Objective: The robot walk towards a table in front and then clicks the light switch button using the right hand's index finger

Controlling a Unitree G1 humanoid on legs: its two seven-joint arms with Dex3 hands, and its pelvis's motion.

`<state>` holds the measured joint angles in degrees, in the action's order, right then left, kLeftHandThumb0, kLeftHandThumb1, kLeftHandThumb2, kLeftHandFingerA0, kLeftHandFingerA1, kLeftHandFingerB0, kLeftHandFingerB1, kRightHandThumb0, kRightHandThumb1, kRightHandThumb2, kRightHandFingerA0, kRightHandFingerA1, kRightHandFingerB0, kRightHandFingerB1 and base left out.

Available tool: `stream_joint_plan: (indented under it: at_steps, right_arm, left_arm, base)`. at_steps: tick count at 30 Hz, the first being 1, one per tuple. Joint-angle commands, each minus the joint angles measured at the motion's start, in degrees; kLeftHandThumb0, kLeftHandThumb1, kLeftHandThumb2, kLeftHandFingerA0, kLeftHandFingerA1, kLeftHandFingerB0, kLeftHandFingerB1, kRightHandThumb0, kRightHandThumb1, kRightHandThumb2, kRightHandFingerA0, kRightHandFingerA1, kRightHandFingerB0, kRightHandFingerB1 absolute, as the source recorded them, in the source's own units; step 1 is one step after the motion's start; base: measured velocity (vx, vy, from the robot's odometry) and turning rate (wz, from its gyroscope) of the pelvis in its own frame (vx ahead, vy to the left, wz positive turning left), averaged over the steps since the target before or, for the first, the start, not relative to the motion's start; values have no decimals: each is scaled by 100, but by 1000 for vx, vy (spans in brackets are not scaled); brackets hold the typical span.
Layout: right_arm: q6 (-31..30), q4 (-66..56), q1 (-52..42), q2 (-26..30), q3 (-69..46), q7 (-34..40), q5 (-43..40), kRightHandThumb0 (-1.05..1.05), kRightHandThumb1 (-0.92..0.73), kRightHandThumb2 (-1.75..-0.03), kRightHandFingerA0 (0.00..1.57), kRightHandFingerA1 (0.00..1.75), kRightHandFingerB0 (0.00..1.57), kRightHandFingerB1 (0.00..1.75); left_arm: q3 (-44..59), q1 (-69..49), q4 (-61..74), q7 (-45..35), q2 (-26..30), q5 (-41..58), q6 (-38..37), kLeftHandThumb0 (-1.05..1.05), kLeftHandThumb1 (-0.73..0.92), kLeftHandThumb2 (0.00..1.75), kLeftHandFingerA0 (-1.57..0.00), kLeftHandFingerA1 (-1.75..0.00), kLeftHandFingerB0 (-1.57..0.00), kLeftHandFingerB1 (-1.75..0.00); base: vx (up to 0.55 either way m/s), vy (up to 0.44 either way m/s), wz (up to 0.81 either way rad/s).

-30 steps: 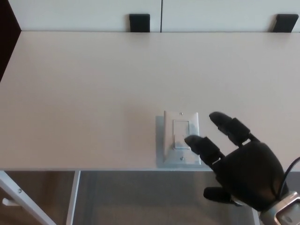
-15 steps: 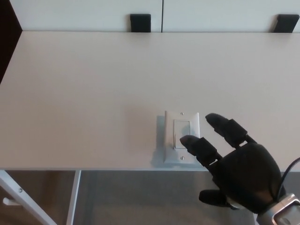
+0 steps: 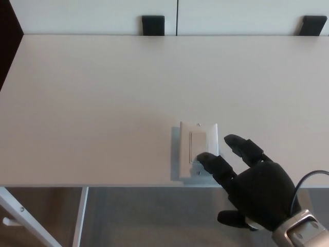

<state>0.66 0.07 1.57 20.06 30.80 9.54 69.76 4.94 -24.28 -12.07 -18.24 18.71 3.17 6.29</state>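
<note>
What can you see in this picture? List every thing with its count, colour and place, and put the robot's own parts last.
table: one, white, fills most of the view
light switch: one, white, on the table near its front edge, right of centre
brackets: two, black, at the table's far edge, one centre, one far right
table leg: one, white, lower left under the table
floor: grey, below the front edge
right hand: one, black, lower right, fingers apart, one fingertip on the switch's lower part
</note>
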Motion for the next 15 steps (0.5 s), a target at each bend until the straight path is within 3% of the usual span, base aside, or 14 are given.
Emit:
stream_joint_plan:
  at_steps: [1, 2, 3, 4, 5, 9, 10, 14, 15]
  right_arm:
    - [-111, 134, 32, -1, 36, 112, 16, -84, -61, -97, 3, 23, 9, 46]
    - [-114, 127, 25, -2, 42, 120, 11, -84, -61, -97, 3, 23, 9, 46]
    - [-122, 88, 14, 8, 47, 79, 12, -84, -79, -64, 0, 32, 11, 40]
    - [-110, 68, 6, 13, 47, 75, -7, -84, -61, -101, 0, 23, 11, 50]
    - [-87, 37, -12, 21, 44, 86, -37, -81, -60, -101, 0, 24, 3, 49]
    - [-116, -144, -100, 64, 50, -66, -45, -80, -60, -101, 0, 21, 14, 48]
    - [-111, -166, -117, 78, 53, -58, -41, -85, -62, -98, 5, 21, 7, 43]
    - [-130, -296, -209, 151, 47, -14, 38, -84, -62, -99, 3, 21, 6, 43]
    - [-127, -379, -233, 173, 5, -10, 13, -86, -79, -63, 0, 27, 9, 40]
  left_arm:
    - [5, -5, -31, -33, 109, -68, 71, -40, 67, 59, -40, -45, -34, -36]
    - [7, -9, -39, -40, 110, -65, 57, -40, 67, 59, -40, -45, -34, -36]
    - [4, -10, -52, -44, 111, -68, 32, -41, 66, 59, -40, -45, -34, -37]
    - [4, -9, -48, -42, 107, -66, 40, -41, 66, 59, -40, -45, -34, -37]
    - [8, -8, -38, -39, 100, -57, 60, -41, 66, 59, -40, -45, -34, -37]
    - [10, -40, 17, -71, 110, -43, 47, -40, 66, 59, -40, -45, -34, -37]
    - [7, -36, 23, -73, 113, -45, 61, -40, 66, 59, -40, -44, -34, -36]
    - [-7, -22, -2, -58, 120, -78, 49, -41, 66, 59, -39, -44, -33, -36]
    - [-9, -18, -2, -78, 131, -75, 36, -41, 67, 59, -39, -44, -33, -36]
  base:
    - [0, 0, 0]
    - [0, 0, 0]
    - [0, 0, 0]
    - [0, 0, 0]
    - [0, 0, 0]
    - [0, 0, 0]
    - [0, 0, 0]
    - [0, 0, 0]
    - [0, 0, 0]
